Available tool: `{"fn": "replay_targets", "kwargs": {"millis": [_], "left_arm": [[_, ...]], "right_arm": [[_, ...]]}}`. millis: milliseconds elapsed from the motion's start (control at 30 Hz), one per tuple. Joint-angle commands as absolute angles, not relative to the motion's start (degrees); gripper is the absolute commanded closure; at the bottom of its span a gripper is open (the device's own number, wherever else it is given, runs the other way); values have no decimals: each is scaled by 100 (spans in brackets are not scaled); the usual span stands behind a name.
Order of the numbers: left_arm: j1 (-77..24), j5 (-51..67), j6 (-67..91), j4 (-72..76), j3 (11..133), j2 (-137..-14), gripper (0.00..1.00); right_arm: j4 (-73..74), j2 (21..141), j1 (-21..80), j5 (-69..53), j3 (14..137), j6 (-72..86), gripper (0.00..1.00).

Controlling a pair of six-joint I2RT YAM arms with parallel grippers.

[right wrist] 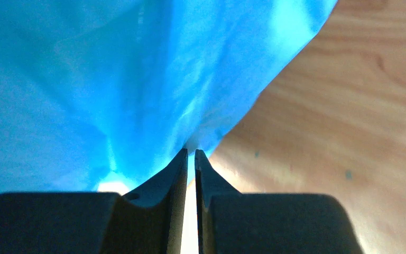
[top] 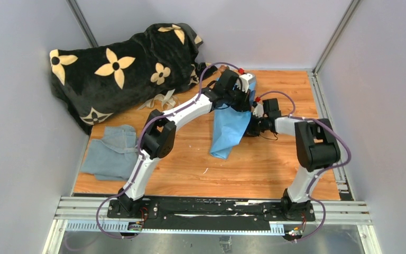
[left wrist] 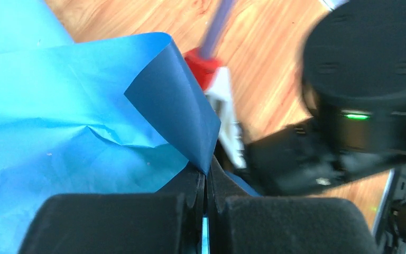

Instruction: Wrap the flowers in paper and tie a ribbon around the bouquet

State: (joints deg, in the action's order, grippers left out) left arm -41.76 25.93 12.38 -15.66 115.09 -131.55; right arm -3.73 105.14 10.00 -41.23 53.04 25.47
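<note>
Over the wooden surface (top: pixel 264 164) the paper (top: pixel 228 129) hangs, pinched tight by the left end effector (left wrist: pixel 206 177), while the right end effector (right wrist: pixel 190 153) sits almost closed at its edge, grip unclear; folding it further round the flowers probably comes next.

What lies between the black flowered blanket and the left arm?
The beige ribbon, lying loose beside the blanket; it shows in the top view.

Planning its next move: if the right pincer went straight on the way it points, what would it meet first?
The paper: the right pincer has its tips at a gathered fold of it, likely touching, though depth is unclear.
</note>
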Motion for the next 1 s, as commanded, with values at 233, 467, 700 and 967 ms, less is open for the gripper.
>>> {"fn": "replay_targets", "kwargs": {"millis": [233, 467, 700, 967], "left_arm": [[-4131, 2135, 875, -1649, 11496, -13491, 100], [-4131, 2188, 914, -1622, 11509, -13474, 100], [-4131, 2182, 975, -1580, 11537, -13491, 100], [-4131, 2181, 950, -1600, 11557, -13501, 100]], "right_arm": [[1521, 8446, 987, -2253, 4828, 2051, 72], [1802, 7609, 712, -1917, 5036, 1717, 51], [777, 7772, 752, -3180, 5345, 1973, 30], [599, 8308, 782, -3338, 5410, 2234, 31]]}}
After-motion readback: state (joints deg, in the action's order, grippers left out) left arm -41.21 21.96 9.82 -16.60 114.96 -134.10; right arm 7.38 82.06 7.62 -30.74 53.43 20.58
